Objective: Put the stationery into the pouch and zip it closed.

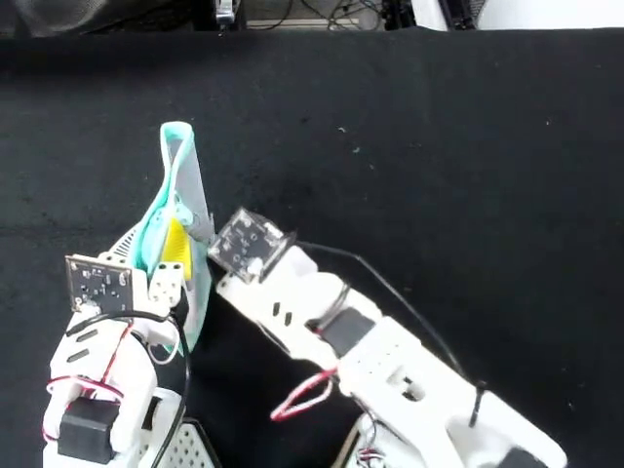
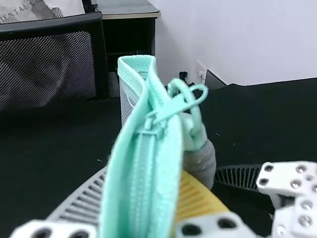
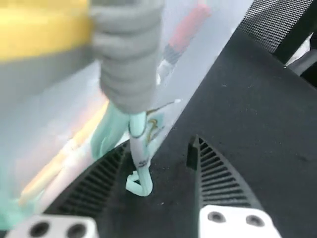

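Black cloth tabletop [image 1: 468,146]. Mint-green translucent zip pouch [image 1: 180,161] stands upright, clenched in left hand [image 1: 156,246], with a red item [image 3: 190,25] inside. Right hand [image 3: 159,156] is beside it, released, with the mint cord zipper pull [image 3: 138,183] between its fingers.

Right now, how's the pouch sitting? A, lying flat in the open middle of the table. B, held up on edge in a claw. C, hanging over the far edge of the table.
B: the pouch stands on edge, its thin side facing the high camera, with its near end gripped in the left claw.
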Controlling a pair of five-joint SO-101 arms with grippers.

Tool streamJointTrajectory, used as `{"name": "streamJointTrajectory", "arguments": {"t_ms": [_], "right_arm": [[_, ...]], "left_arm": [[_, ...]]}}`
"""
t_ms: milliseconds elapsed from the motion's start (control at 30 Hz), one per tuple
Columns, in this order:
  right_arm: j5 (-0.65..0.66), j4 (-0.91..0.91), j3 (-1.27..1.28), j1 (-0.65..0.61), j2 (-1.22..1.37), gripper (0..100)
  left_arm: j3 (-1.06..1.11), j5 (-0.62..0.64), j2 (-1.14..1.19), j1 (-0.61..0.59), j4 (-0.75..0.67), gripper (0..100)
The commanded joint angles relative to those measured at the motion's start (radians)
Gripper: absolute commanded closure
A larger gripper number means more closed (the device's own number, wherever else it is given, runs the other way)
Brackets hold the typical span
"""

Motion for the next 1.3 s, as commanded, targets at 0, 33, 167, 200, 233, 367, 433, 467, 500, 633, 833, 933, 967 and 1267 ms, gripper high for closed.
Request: {"name": "streamJointTrajectory", "arguments": {"t_ms": [0, 33, 167, 200, 233, 367, 433, 467, 500, 633, 833, 933, 967, 1267], "right_arm": [[-0.003, -0.023, -0.119, 0.023, 0.09, 88.1], [-0.003, -0.023, -0.139, 0.023, 0.127, 92.0], [-0.003, -0.017, -0.199, 0.041, 0.213, 97.9], [-0.003, -0.017, -0.203, 0.054, 0.216, 98.6], [-0.003, -0.017, -0.205, 0.069, 0.213, 98.6], [0.003, -0.012, -0.209, 0.183, 0.142, 98.6], [0.058, 0.02, -0.228, 0.227, 0.088, 98.6], [0.091, 0.051, -0.249, 0.241, 0.067, 98.6], [0.117, 0.089, -0.277, 0.252, 0.045, 98.6], [0.16, 0.249, -0.478, 0.288, 0.024, 98.6], [0.164, 0.411, -0.866, 0.304, 0.185, 98.6], [0.164, 0.46, -1.052, 0.319, 0.326, 98.6], [0.16, 0.473, -1.113, 0.334, 0.377, 98.6], [0.157, 0.624, -1.596, 0.443, 0.711, 98.5]], "left_arm": [[-0.027, 0.011, -0.003, -0.01, 0.008, 97], [-0.027, 0.011, -0.003, -0.01, 0.008, 97], [-0.035, 0.011, -0.003, -0.012, 0.038, 97], [-0.038, 0.011, -0.003, -0.012, 0.043, 97], [-0.038, 0.011, -0.003, -0.012, 0.041, 97], [-0.028, 0.011, -0.003, -0.012, 0.035, 97], [-0.028, 0.011, -0.003, -0.012, 0.035, 97], [-0.028, 0.011, -0.003, -0.012, 0.037, 97], [-0.028, 0.011, -0.003, -0.012, 0.038, 97], [-0.028, 0.011, -0.003, -0.012, 0.041, 97], [-0.027, 0.009, -0.003, -0.012, 0.044, 97], [-0.031, 0.008, -0.003, -0.012, 0.063, 97], [-0.035, 0.008, -0.003, -0.012, 0.064, 97], [-0.035, 0.005, -0.003, -0.012, 0.064, 97]]}}
